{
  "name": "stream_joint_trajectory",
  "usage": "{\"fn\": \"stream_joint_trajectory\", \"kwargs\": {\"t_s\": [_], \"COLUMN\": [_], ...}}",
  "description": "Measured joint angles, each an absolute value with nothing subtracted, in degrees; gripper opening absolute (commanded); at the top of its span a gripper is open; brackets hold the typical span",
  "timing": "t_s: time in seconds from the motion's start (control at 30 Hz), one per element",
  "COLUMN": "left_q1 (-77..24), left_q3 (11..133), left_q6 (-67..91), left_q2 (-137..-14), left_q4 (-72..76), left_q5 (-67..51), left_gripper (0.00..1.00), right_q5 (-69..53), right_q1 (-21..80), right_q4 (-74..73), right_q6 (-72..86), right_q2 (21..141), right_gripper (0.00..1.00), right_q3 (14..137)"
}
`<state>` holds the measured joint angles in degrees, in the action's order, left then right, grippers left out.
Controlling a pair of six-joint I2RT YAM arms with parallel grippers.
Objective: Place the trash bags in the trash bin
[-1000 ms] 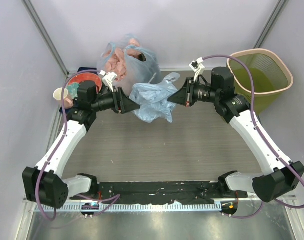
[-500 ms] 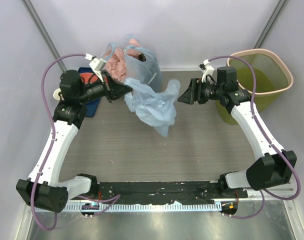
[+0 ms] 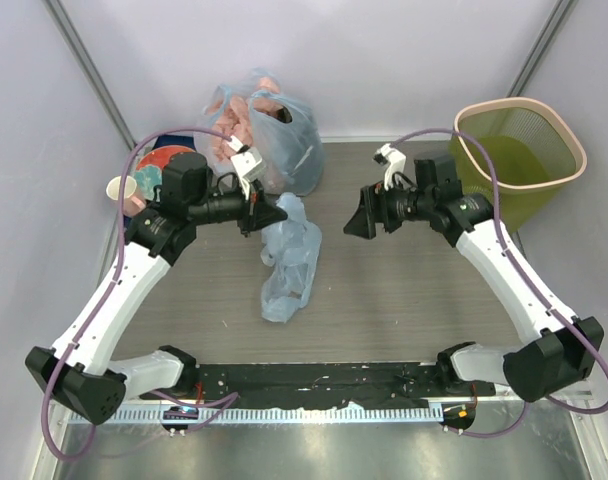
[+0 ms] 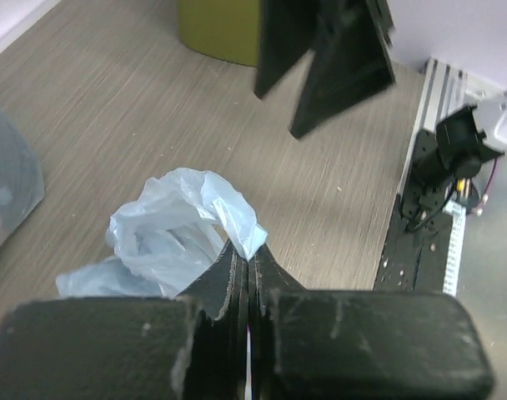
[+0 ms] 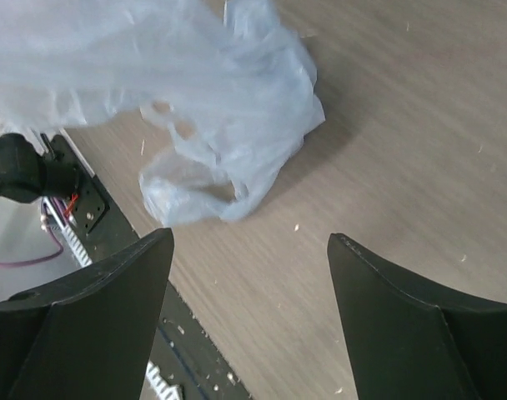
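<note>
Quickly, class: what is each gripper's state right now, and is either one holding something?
Left gripper: closed on the light-blue trash bag.
Right gripper: open, holding nothing.

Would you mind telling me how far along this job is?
Done: the light-blue bag is gripped, the left gripper shut on it. In hand: it hangs limp over the table, the right gripper open and empty nearby. Left: carrying it to the green bin, which shows no bag inside.
</note>
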<state>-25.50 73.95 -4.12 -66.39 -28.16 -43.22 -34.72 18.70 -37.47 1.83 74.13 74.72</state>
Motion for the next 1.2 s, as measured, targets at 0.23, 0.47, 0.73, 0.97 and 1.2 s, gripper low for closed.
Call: {"fn": "stream_joint_trajectory", "kwargs": {"t_s": [0.23,0.47,0.73,0.97,1.2], "left_q1": [-25.5,-25.5,-25.5,-25.5,-24.8], "left_q3": [75.4,76.3,71.6,68.7,65.2], "left_q6": [10.0,24.0,31.2,32.8,30.4], "left_q2": [-67.9,-69.9,-68.4,-66.6,-61.6], "left_q4": [-24.1,-20.8,-18.1,-15.2,-17.2], "left_q5": [-30.7,-16.3,-4.9,-2.5,-1.6], "left_gripper": [0.00,0.00,0.00,0.00,0.00], "right_q5": [-29.4,-26.3,-21.9,-24.8,-25.8], "right_q1": [19.8,26.6,34.8,35.2,26.0], "right_q4": [-31.2,-18.7,-0.3,10.4,0.3], "right_q6": [17.7,31.8,42.4,50.3,40.9], "right_q2": [66.6,67.4,82.6,100.0,101.6], "right_gripper": [0.85,0.89,0.93,0.11,0.01], "right_q3": [56.4,44.2,42.0,47.1,56.6]}}
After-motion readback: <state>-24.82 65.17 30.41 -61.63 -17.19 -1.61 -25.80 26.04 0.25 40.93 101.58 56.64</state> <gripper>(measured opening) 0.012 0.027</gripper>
